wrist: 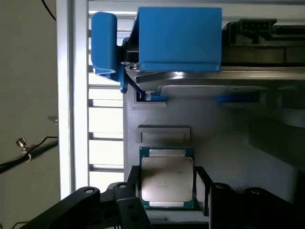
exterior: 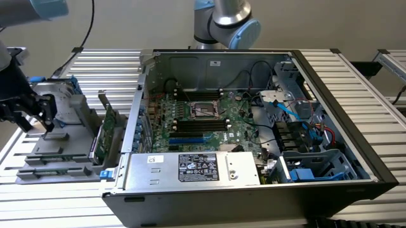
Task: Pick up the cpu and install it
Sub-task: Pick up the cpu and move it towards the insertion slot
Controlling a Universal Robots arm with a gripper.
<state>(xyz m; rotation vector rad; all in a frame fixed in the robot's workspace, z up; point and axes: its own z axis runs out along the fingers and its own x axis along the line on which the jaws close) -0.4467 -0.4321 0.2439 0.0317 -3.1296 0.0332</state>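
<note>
Above the grey fixture beside the computer case, the cpu is seen held flat by the gripper, whose jaws are closed on its sides. Should they have closed off-centre, the cpu could be tilted, jammed or dropped short of the socket.

We see an arm built of smooth silver-grey tubes and rounded joints, and each joint is closed by a pale blue cap. A thin black cable trails down by the upper joint. Our gripper is matt black and blocky under a grey wrist. In the wrist view we make out its flat, angular black linkage bars, joined by round pivot pins with a dull sheen.
</note>
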